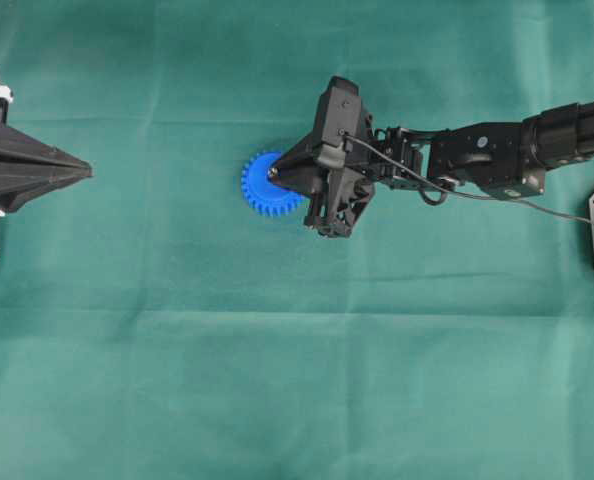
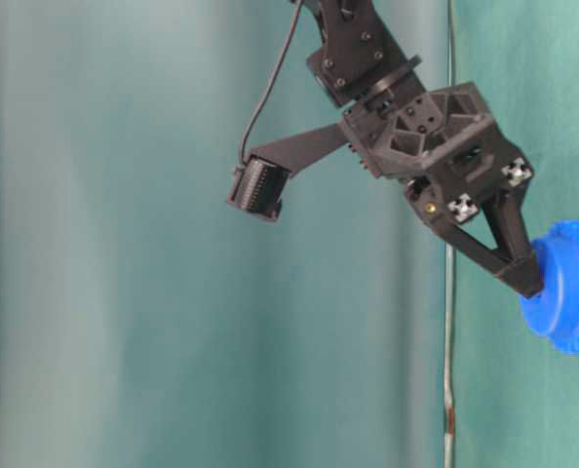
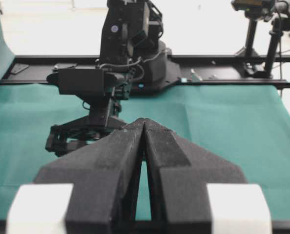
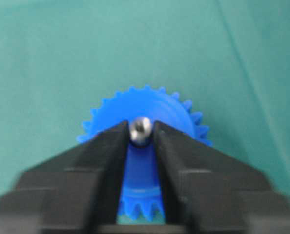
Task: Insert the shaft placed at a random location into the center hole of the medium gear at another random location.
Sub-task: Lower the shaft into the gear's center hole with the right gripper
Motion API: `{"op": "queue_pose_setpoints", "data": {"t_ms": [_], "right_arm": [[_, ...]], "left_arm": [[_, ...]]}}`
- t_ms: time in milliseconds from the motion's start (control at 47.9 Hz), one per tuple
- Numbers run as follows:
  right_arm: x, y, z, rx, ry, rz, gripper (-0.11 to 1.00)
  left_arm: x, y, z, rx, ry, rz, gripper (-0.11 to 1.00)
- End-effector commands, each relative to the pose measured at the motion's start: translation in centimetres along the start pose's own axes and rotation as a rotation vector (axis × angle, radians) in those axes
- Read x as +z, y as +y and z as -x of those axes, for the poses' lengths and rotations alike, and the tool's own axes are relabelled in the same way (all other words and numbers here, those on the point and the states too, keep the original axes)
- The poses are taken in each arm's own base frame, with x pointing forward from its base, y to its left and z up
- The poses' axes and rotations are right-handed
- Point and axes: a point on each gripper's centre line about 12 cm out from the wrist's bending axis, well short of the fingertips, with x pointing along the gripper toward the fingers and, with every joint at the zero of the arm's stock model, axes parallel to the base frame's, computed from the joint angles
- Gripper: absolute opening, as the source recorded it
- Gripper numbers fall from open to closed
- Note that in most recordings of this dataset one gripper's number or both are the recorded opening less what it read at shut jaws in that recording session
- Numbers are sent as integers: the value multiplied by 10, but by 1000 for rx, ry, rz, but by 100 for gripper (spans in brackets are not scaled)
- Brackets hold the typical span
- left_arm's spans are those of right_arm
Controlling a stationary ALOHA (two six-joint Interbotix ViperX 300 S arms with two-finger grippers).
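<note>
We see one medium gear (image 1: 267,186), lying flat on the green-covered worktop (image 1: 277,380), directly under the tips of the right end effector (image 1: 274,173). We count one shaft (image 4: 140,129) as well: in the right wrist view its rounded silver end shows between the two black fingers (image 4: 106,156), which are clenched on it from either side. The pin is seen end-on there, so its long axis stands upright, at a slant to the end effector's reach, pointing from the fingertips toward the gear's raised hub. In the table-level view the fingertips touch that hub on the face of the blue wheel. The center hole is hidden behind the pin and fingers, so we cannot tell how far, if at all, the shaft sits inside it.

The left end effector (image 1: 85,171) rests well apart from the gear, on the far side of it from the right one. Its two fingers (image 3: 111,165) are pressed together with nothing between them.
</note>
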Motion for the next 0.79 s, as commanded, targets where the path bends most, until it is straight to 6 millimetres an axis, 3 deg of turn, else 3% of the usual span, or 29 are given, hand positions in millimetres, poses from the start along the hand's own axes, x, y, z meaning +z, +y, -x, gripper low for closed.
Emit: {"op": "queue_pose_setpoints", "data": {"t_ms": [0, 84, 188, 376, 773], "right_arm": [[13, 3, 2, 6, -35, -16, 44], [15, 3, 3, 8, -39, -12, 68], [15, 3, 3, 7, -39, -14, 90], [18, 4, 5, 9, -48, -14, 83], [58, 8, 42, 25, -132, 5, 83]], "left_arm": [[10, 0, -3, 1, -23, -3, 0], [10, 0, -3, 1, -25, -3, 0], [9, 0, -3, 1, -21, -3, 0], [10, 0, -3, 1, -23, -3, 0], [10, 0, -3, 1, -25, -2, 0]]}}
